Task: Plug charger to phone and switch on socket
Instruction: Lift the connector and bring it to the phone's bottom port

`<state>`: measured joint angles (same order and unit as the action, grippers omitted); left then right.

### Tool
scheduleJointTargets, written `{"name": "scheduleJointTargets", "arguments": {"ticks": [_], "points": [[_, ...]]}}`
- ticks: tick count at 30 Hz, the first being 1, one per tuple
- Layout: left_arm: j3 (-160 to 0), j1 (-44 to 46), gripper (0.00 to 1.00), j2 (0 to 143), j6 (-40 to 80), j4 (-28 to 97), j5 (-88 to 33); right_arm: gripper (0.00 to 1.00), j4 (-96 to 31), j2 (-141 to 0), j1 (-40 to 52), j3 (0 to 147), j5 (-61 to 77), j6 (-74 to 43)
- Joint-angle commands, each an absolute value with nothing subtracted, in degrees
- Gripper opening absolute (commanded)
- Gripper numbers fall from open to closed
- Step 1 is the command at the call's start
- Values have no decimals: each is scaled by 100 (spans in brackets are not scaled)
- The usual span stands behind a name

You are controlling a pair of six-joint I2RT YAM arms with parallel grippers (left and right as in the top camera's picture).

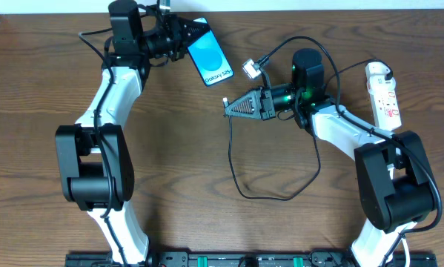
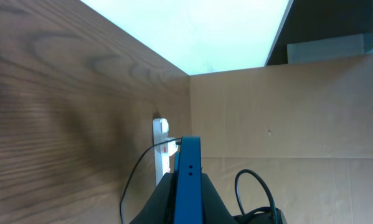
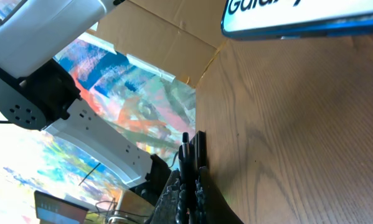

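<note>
Bringing the charger tip to the phone's bottom edge

Our left gripper (image 1: 193,33) has its jaws pinching the phone (image 1: 209,61) by its top end, screen up, apparently lifted off the counter (image 1: 177,148); our right gripper (image 1: 230,108) has its jaws pressed together on the plug tip (image 1: 225,101) of the charger (image 1: 240,189), near the phone's bottom edge but not touching it. To do this well, we judge the tip should be turned in line with the phone's length, aimed at the middle of that edge and pushed in slowly while the left arm braces. The socket (image 1: 385,93) lies well apart on the right, its switch not yet reached
</note>
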<state>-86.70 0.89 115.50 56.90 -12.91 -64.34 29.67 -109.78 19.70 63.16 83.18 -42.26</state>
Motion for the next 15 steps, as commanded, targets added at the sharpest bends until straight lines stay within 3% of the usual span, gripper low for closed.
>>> {"name": "scheduleJointTargets", "arguments": {"ticks": [1,15], "points": [[-8641,80,7,11380,5634,-1341,-6643,1,2982,-10982,1942,6316,8436,-4285],[-8641,134,7,11380,5618,-2121,-7596,1,2980,-10982,1905,6316,8346,-4283]]}}
